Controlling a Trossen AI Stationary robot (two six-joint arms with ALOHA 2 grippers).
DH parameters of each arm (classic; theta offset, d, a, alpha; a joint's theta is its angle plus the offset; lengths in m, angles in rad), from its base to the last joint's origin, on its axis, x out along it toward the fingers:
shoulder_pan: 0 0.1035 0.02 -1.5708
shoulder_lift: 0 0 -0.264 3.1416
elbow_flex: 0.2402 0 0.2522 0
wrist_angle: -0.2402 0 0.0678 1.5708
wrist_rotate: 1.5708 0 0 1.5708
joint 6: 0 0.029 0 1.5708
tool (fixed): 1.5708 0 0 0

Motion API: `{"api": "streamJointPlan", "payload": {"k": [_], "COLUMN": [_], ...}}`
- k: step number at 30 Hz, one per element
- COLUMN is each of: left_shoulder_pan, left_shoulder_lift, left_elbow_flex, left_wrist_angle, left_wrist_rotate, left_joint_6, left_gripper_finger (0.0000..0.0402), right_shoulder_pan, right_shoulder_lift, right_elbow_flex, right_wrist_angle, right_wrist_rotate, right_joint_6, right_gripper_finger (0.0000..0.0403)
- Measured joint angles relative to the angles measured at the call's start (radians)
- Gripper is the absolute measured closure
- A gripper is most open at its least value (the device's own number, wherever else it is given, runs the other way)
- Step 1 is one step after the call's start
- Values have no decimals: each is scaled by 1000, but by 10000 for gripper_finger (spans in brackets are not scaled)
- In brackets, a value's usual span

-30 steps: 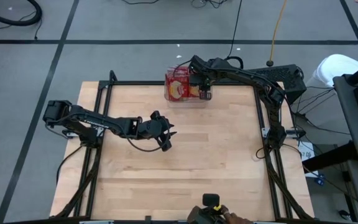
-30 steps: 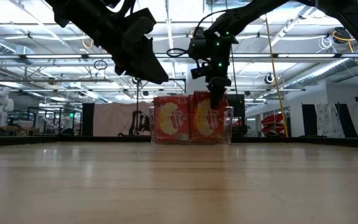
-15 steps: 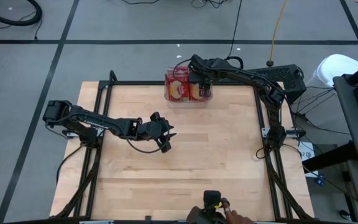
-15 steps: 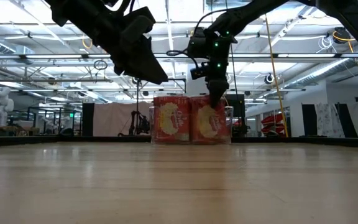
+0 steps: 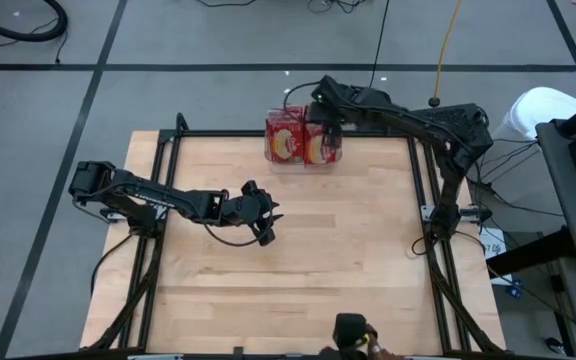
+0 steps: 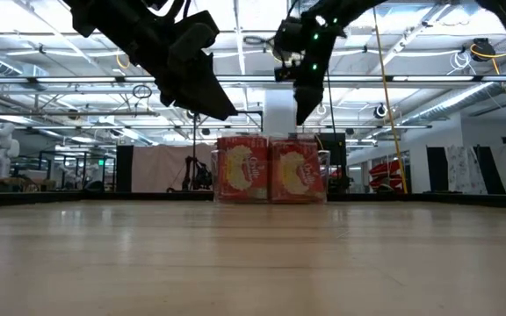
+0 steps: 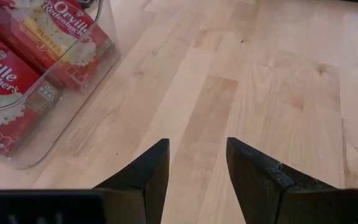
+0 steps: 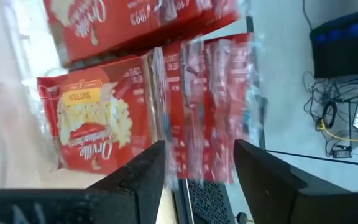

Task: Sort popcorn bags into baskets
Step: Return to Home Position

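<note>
The clear basket (image 5: 303,163) stands at the table's far edge, near the middle, its bottom on the wood. Several red popcorn bags (image 5: 290,145) stand upright in it, packed side by side; the low view shows two yellow-cream fronts (image 6: 271,171). My right gripper (image 5: 330,128) hangs open above the basket's right part, clear of the bag tops (image 8: 210,93), its fingertips (image 6: 304,107) pointing steeply down. My left gripper (image 5: 265,222) waits open over the middle of the table, nothing between its fingers (image 7: 196,149); its view shows the basket (image 7: 73,118) farther off.
Bare wooden table top (image 5: 348,240) stretches between the basket and the near edge. Black frame rails (image 5: 423,200) border the table. A dark device (image 5: 350,330) sits at the near edge. Cables and a white object (image 5: 543,105) lie on the floor beyond the right side.
My right gripper, which was down in the basket's right part at a popcorn bag, has let go of it and risen clear above the basket, tipping a little. The bag has settled lower and stands in the basket beside the others.
</note>
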Motion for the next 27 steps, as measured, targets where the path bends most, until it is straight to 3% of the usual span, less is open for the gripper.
{"api": "streamJointPlan", "payload": {"k": [6, 12, 15, 20, 27], "left_shoulder_pan": [0, 0, 0, 5, 34], "left_shoulder_lift": [0, 0, 0, -47, -177], "left_elbow_flex": [0, 0, 0, 0, 0], "left_wrist_angle": [0, 9, 19, 61, 106], "left_wrist_rotate": [0, -51, -108, -111, -38], "left_joint_6": [0, 6, 22, 126, 255], "left_gripper_finger": [236, 236, 236, 242, 317], "right_shoulder_pan": [28, 57, 97, 206, 305], "right_shoulder_lift": [-99, -263, -376, -577, -814], "right_elbow_flex": [-1, -126, -263, -516, -836], "right_wrist_angle": [-67, -23, 68, 295, 682], "right_wrist_rotate": [-32, -292, -311, -286, -289], "right_joint_6": [35, 170, 255, 270, 222], "right_gripper_finger": [221, 222, 222, 223, 260]}}
